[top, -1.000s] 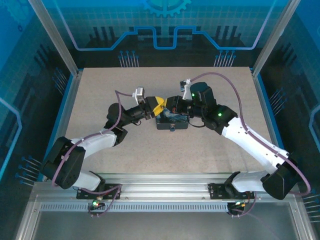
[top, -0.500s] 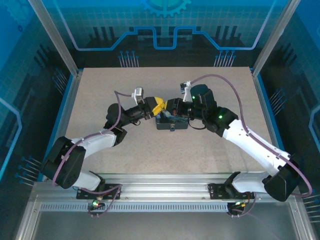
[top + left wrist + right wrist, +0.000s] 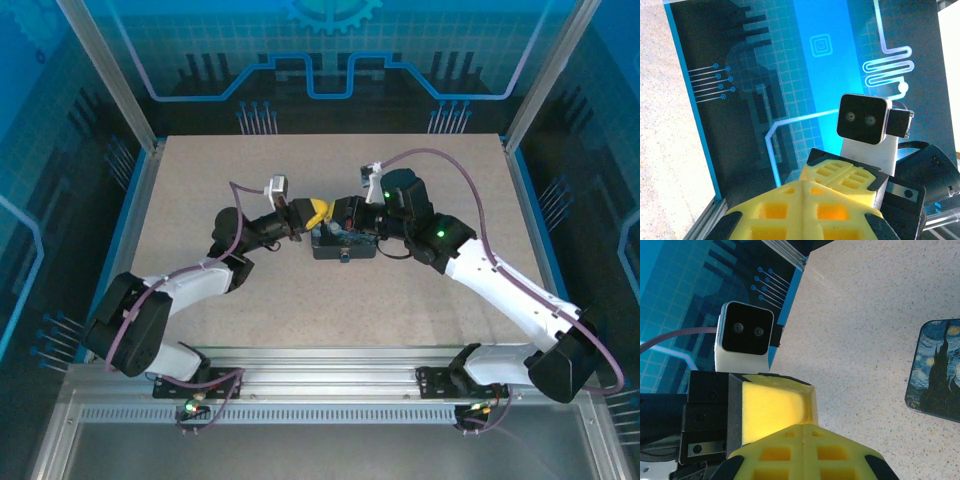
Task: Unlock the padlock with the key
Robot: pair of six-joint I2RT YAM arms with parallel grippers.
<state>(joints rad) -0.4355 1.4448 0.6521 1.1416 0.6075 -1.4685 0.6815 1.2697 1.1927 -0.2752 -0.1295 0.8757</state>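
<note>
Above the table's middle, my left gripper (image 3: 318, 212) and right gripper (image 3: 341, 213) meet tip to tip, just behind the blue-and-yellow painted tin box (image 3: 345, 243). A tiny grey piece at the box's near edge looks like the padlock (image 3: 343, 258). In the left wrist view my left gripper (image 3: 801, 183) has its yellow pads pressed flat together, with the right gripper's fingers (image 3: 850, 175) right behind them. The right gripper (image 3: 804, 426) is shut the same way, with the left one's pad (image 3: 772, 407) against its tip. The key is hidden. Part of the box (image 3: 940, 371) lies at the right edge.
The speckled beige table (image 3: 220, 180) is fenced by metal posts and blue glass walls (image 3: 330, 60). Both arms reach in from the near rail (image 3: 320, 365). Open tabletop lies to the left, right and behind the box.
The left gripper's yellow pads have come together from open to shut. The right gripper shifted slightly toward it and stayed shut. The box has not moved.
</note>
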